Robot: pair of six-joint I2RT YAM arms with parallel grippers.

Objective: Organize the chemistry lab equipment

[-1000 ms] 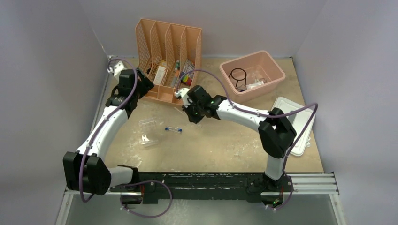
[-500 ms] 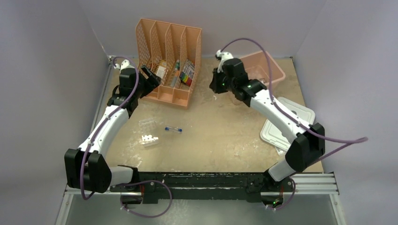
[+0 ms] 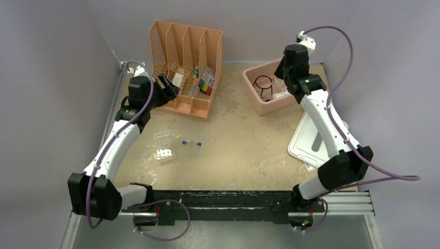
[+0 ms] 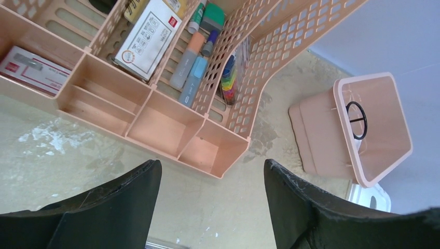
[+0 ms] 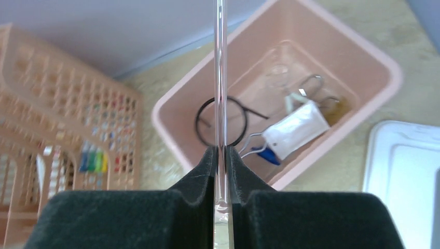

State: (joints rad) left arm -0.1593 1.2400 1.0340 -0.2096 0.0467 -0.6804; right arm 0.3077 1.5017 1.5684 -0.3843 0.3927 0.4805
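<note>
My right gripper (image 5: 220,150) is shut on a thin clear glass rod (image 5: 220,62) that sticks straight out past the fingertips. It hangs above the pink tub (image 5: 385,65), at the tub's far side in the top view (image 3: 280,75). In the tub lie a black wire ring with a stem (image 5: 206,124), a white packet (image 5: 296,129) and metal wire pieces. My left gripper (image 4: 212,166) is open and empty, next to the peach organizer (image 4: 171,137). A blue-capped clear tube (image 3: 191,143), a white tube rack (image 3: 165,154) and a clear box (image 3: 162,138) lie on the table.
The tub's white lid (image 3: 314,142) lies at the right by the right arm. The organizer (image 3: 184,46) stands at the back left with pens and boxes in its slots. Grey walls close in the left, back and right.
My right arm has swung from the table's middle, right and back, to above the pink tub, with the rod in its jaws. My left gripper has shifted only slightly by the organizer.
</note>
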